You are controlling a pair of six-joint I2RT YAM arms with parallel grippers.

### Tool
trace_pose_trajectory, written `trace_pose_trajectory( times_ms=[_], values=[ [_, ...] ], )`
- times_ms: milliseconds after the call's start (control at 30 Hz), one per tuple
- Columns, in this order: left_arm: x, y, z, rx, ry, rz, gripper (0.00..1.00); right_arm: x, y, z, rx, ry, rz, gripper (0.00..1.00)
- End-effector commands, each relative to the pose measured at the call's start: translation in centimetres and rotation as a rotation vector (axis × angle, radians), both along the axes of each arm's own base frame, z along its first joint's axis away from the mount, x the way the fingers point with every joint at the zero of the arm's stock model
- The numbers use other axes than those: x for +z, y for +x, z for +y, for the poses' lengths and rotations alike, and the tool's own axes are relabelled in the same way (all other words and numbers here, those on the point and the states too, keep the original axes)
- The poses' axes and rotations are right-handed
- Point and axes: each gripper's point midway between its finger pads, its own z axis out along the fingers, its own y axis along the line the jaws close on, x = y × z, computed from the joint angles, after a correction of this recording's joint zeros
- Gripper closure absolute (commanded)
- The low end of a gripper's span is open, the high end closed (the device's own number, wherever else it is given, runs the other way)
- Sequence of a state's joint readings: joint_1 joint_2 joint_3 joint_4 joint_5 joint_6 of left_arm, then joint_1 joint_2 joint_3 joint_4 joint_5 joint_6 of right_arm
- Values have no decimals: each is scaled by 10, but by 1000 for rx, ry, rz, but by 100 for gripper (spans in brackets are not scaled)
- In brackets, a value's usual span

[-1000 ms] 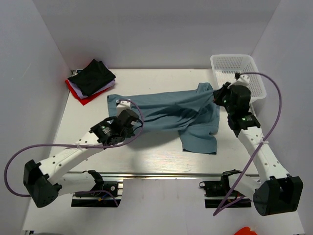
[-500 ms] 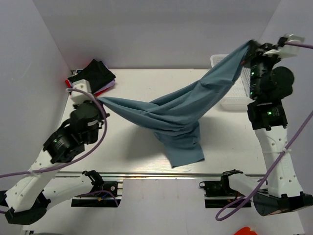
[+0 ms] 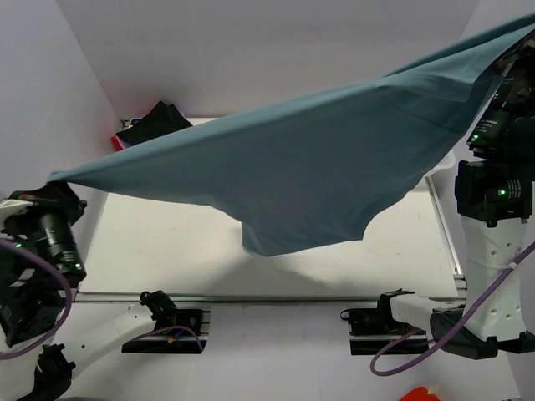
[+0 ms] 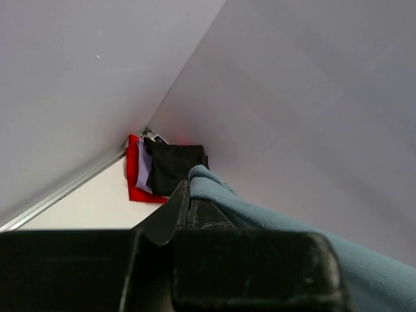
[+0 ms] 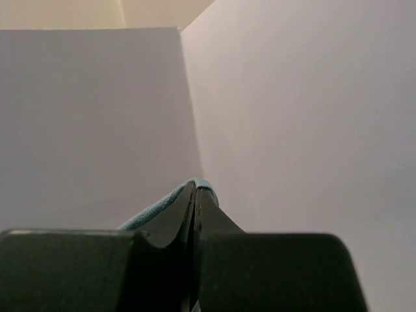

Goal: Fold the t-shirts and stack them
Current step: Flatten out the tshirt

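We see a pale tabletop (image 3: 167,242) boxed in by plain white walls (image 3: 251,50). Above it the blue-teal shirt (image 3: 318,167) is stretched in the air, its long axis slanting from low on the left to high on the right. The left claw (image 4: 189,200) pinches its left end and the right claw (image 5: 195,194) its right end. A black shirt (image 3: 155,121) lies on a red shirt (image 4: 132,179) in the far left corner.

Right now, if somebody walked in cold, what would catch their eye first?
The big blue-teal shirt, spread wide in the air over the table, its middle sagging low. The left gripper pinches one end, the right gripper the other, high up. A folded pile, black over red, sits in the far left corner.
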State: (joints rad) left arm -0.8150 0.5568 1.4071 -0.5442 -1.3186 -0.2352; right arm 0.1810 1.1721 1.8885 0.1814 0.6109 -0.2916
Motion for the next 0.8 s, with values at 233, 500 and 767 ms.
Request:
trace_pose_trajectory(
  times_ms=[233,500,767],
  values=[
    [25,3,6,120,72,66,100,24,-54,-24,-123,-1,-71,100],
    [30,55,-48,106,225,116,100,-27,19,-7,-79,-24,86,100],
    [-4,136,-107,195,439,235,100,-135,144,14,-65,-27,327,100]
  ],
)
